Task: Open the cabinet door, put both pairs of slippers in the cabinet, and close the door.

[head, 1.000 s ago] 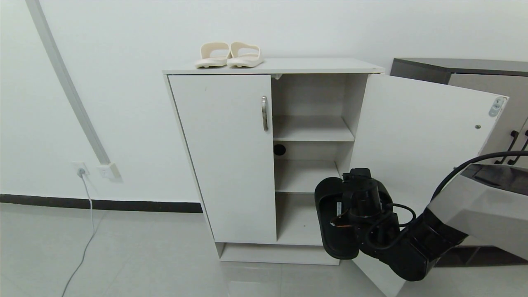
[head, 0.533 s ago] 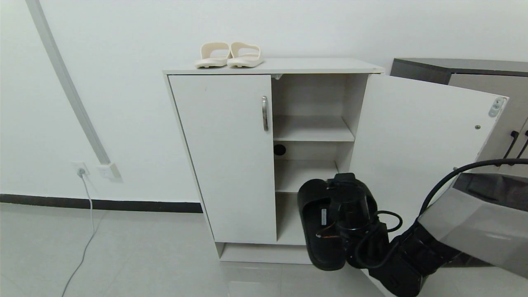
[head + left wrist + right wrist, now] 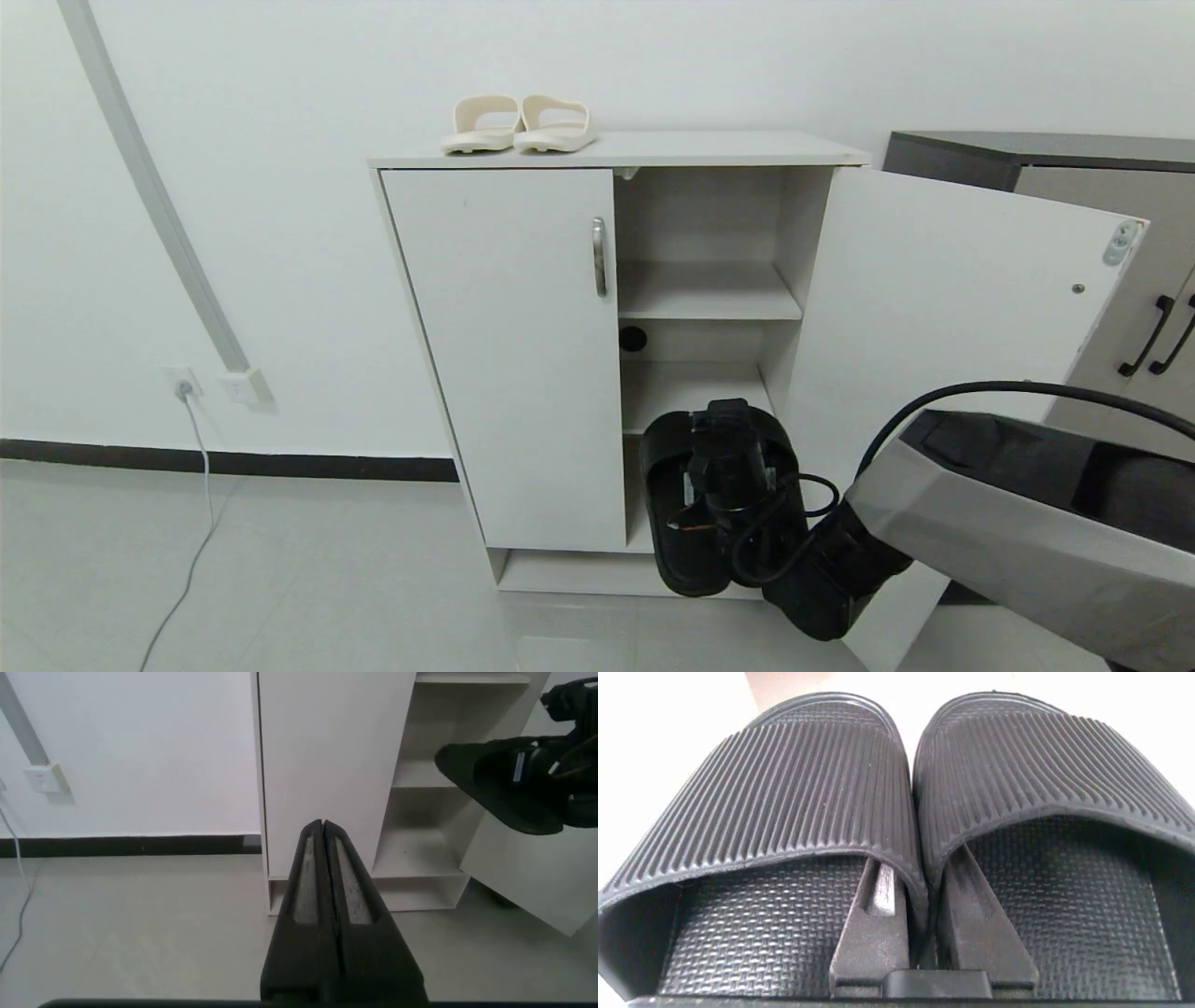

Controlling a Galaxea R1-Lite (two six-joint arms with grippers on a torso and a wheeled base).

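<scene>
The right gripper (image 3: 730,446) had its jaws clamped on the black slippers (image 3: 674,523) before the open cabinet (image 3: 509,355); the left gripper (image 3: 322,840) had its jaws closed.

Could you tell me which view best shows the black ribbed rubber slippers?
The right wrist view: the black ribbed rubber slippers sit side by side, close up, the right gripper clamping their inner strap edges. The head view shows the slippers partly hidden by that gripper; the left wrist view, far off.

I see the white cabinet (image 3: 504,373) standing on the grey tiled floor (image 3: 280,588); a pair of cream slippers (image 3: 555,136) sits side by side on its top.
</scene>
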